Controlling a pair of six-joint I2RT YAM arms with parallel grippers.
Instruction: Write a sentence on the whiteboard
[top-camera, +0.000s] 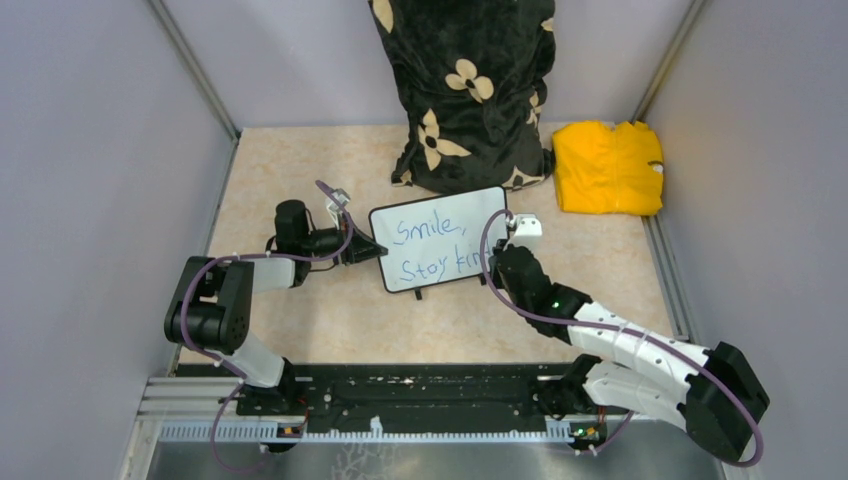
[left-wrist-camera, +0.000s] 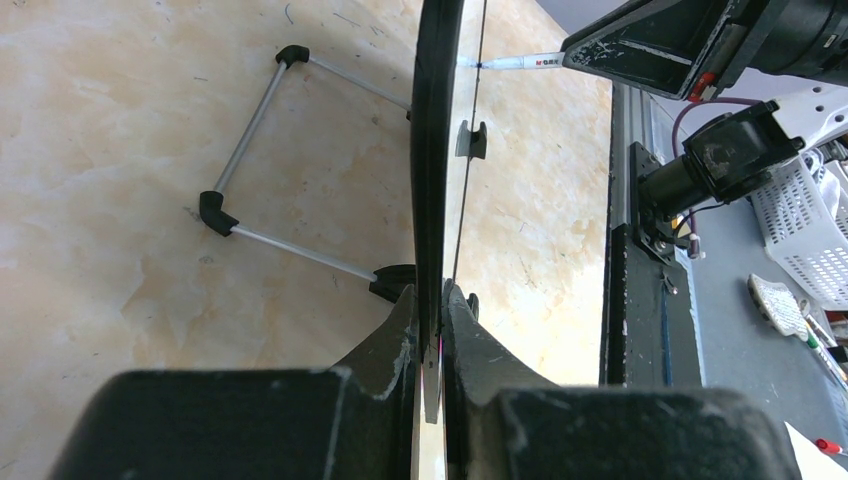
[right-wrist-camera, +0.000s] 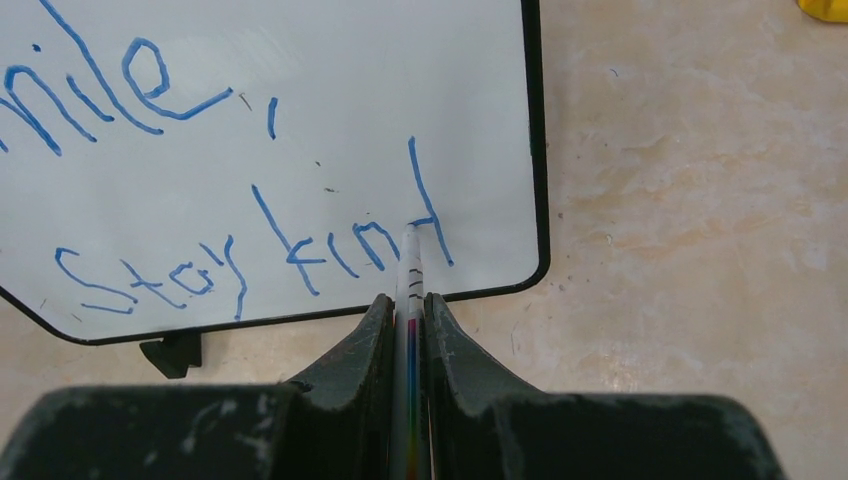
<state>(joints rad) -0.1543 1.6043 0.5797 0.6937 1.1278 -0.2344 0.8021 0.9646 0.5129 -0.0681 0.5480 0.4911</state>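
Observation:
The whiteboard (top-camera: 440, 238) stands tilted at the table's middle; in the right wrist view its white face (right-wrist-camera: 330, 120) fills the upper left. The sentence (top-camera: 432, 247) is blue marker text in two lines, "Smile," above "Stay kind" (right-wrist-camera: 250, 255). My left gripper (top-camera: 368, 251) is shut on the whiteboard's left edge, seen edge-on (left-wrist-camera: 437, 150) between its jaws. My right gripper (top-camera: 503, 250) is shut on a white marker (right-wrist-camera: 409, 275), whose tip touches the board at the "d". The marker also shows in the left wrist view (left-wrist-camera: 515, 63).
A black cushion with cream flowers (top-camera: 468, 90) stands behind the board. A folded yellow cloth (top-camera: 608, 167) lies at back right. The board's wire stand (left-wrist-camera: 262, 150) rests on the beige table. A white basket (left-wrist-camera: 812, 235) sits beyond the table's edge rail.

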